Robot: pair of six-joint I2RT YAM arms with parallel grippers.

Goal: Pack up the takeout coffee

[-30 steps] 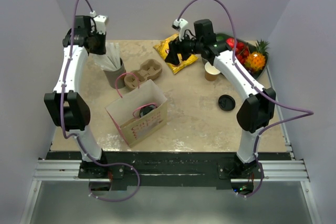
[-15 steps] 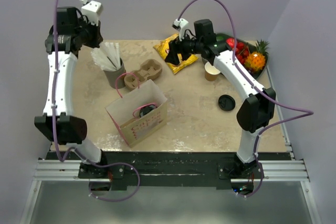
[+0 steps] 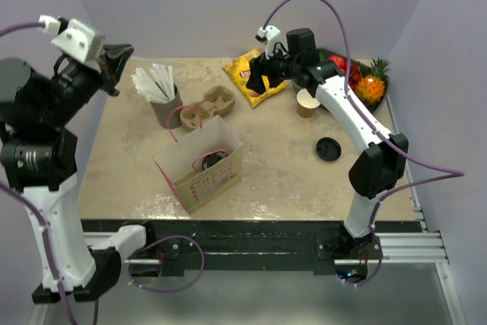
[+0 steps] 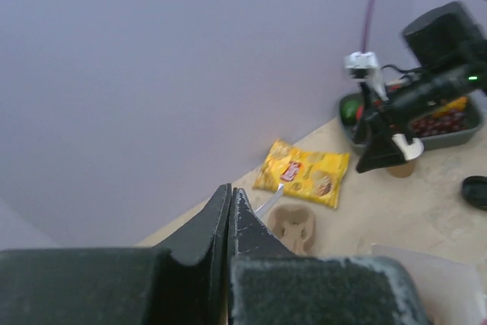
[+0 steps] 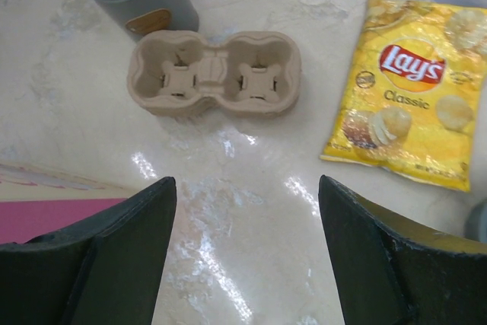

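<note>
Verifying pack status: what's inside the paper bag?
Top view shows a dark round shape in the paper bag, partly under a pink handle, probably the takeout coffee's lid. The bag walls hide everything below it, cup body included.

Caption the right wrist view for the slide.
Open right gripper hovers over the table, facing an empty two-cup carrier with a Lay's chip bag beside it.

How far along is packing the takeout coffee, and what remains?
Mostly done, it seems: the takeout coffee, seen as a round black lid, sits inside the paper bag. A straw is in hand: the left jaws are shut on it, high off the table; the right jaws are open and empty near the cup carrier. The unlidded cup and loose lid stand outside. Little appears left.
</note>
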